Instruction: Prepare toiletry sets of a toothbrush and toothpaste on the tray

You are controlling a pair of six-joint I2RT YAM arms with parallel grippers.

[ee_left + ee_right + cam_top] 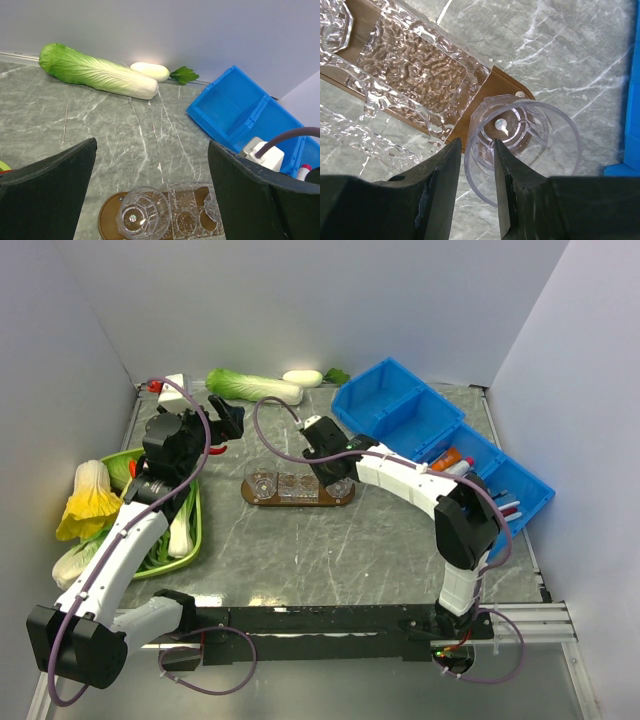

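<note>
Readable text, labels, numbers: none in any of the three views.
Tubes (pixel 455 461) in the blue bin (pixel 533 492), right edge of the worktop: any print is too small to read.
White box (pixel 176 383), far-left corner: any markings are too small to make out.

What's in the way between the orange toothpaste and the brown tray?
The toothpaste lies in the blue bin, so the bin's wall and the right arm stretched across stand between it and the tray. The right gripper is part open around the rim of a clear cup at the tray's end.
</note>
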